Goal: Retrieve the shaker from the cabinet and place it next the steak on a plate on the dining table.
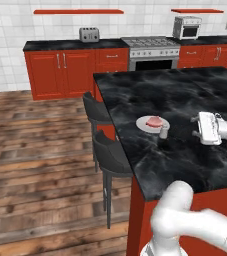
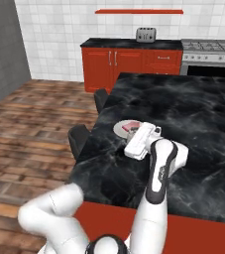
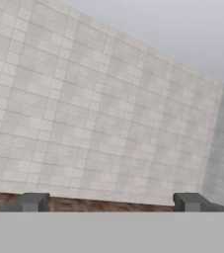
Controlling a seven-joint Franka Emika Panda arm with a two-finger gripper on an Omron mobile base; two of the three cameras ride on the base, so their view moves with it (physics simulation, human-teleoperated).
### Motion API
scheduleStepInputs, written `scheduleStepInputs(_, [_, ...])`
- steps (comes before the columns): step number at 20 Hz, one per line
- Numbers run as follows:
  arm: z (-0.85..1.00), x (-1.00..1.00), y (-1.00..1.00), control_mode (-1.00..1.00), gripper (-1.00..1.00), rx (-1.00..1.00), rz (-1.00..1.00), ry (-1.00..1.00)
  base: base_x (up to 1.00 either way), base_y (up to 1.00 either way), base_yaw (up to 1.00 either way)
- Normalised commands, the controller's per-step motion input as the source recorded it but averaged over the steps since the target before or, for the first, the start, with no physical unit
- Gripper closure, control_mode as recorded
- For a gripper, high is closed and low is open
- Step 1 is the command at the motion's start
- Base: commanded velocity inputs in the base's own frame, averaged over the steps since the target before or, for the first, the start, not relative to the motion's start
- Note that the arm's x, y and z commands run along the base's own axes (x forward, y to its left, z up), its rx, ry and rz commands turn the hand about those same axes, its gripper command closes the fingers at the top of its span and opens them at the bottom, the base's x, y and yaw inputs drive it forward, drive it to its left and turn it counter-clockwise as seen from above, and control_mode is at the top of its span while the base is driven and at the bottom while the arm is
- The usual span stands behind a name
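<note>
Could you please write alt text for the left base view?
A small grey shaker stands on the black marble dining table beside a white plate holding a steak. The open gripper hovers apart, right of it.

The plate (image 1: 146, 125) lay on the tabletop (image 1: 185, 95) near its stool-side edge, and the steak (image 1: 154, 121) lay on the plate. The shaker (image 1: 163, 132) stood upright on the tabletop just beside the plate, on the side nearer the robot. Two stools (image 1: 110, 159) stood against that edge of the tabletop. Beyond the plate, a stove (image 1: 151, 52) stood against the wall.
</note>
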Motion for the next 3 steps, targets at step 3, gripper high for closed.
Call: scheduleStepInputs(3, [0.95, -1.00, 0.67, -1.00, -1.00, -0.07, 0.00, 0.00, 0.00, 0.00, 0.00])
